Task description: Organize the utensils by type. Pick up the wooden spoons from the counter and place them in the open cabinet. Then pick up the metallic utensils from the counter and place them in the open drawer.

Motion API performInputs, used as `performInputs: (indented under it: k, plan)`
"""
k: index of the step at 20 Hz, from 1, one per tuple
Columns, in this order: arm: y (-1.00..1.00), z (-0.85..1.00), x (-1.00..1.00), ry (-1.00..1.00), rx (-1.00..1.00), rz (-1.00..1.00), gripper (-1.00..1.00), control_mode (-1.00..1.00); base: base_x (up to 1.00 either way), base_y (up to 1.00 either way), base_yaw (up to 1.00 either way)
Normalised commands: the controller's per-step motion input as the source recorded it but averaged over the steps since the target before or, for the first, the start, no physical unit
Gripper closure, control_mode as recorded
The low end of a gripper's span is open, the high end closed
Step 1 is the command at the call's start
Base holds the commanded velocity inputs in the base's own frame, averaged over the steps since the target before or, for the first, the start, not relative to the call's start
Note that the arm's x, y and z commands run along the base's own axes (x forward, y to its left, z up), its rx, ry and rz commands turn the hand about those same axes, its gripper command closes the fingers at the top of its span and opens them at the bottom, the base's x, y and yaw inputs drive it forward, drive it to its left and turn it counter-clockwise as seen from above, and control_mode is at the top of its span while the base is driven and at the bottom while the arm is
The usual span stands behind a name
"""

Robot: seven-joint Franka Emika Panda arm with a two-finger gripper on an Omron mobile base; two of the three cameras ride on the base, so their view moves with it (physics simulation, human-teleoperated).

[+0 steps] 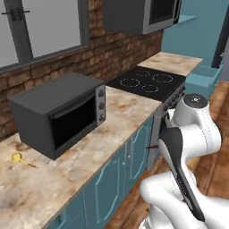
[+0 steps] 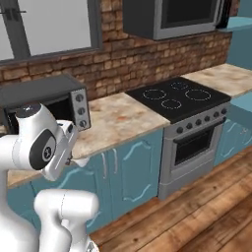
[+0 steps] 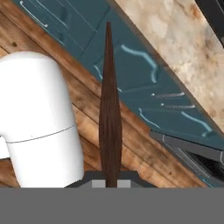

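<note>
While the gripper (image 3: 111, 183) is pinched shut on the slim dark-handled utensil (image 3: 109, 109) over the teal cabinet fronts (image 3: 131, 70), the metallic step seems underway; next, carrying it to the open drawer, with the gold key (image 1: 18, 157) waiting left on the counter (image 1: 89, 152).

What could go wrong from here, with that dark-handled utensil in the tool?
1. The tool is shut on one end of the dark-handled utensil. Most of its length sticks out, so it may pivot or slip.
2. It hangs low by the cabinet doors. A swing could knock its tip against them or the stove.
3. The gold key lies close to the oven, so that pick looks tight.
</note>
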Motion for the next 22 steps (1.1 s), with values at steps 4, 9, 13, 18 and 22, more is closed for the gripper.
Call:
performInputs:
  k: [4,9,13,18,22]
  plan:
    - [0.00,0.00,0.00,0.00,0.00,0.00,1.00,1.00,0.44,-0.54,-0.34]
    - [0.00,0.00,0.00,0.00,0.00,0.00,1.00,1.00,0.67,-0.39,-0.27]
    - [0.00,0.00,0.00,0.00,0.00,0.00,1.00,1.00,0.76,-0.41,-0.23]
    - [0.00,0.00,0.00,0.00,0.00,0.00,1.00,1.00,0.85,-0.40,-0.17]
    - [0.00,0.00,0.00,0.00,0.00,0.00,1.00,1.00,0.84,-0.43,-0.08]
